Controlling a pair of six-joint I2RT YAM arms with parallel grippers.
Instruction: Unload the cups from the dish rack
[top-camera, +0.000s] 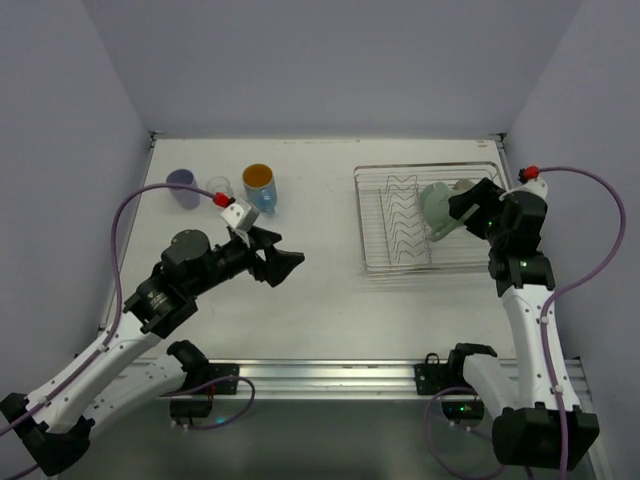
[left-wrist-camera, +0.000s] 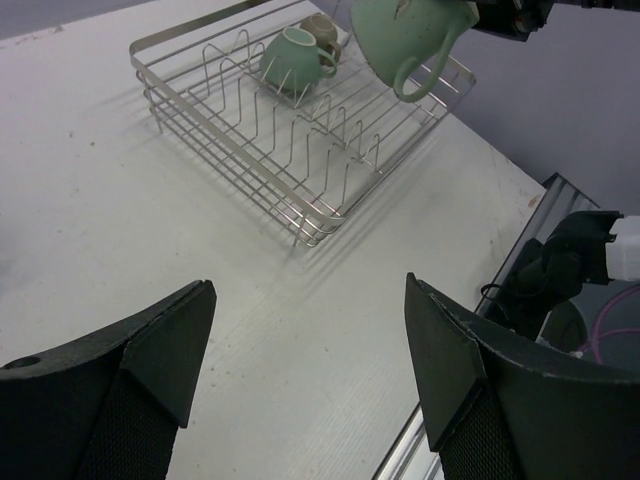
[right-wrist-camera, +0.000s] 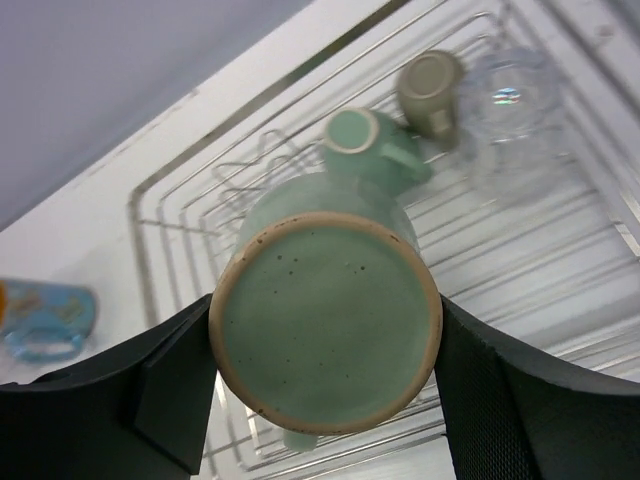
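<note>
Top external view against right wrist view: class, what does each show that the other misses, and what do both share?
Only the top external view shows the open left pincer over the table and the lavender cup at the far left. Only the right wrist view shows the speckled base of the pale green mug, plus a teal cup and a clear glass in the rack. Both show the dish rack, the right pincer gripping that mug above it, and the blue cup outside the rack.
</note>
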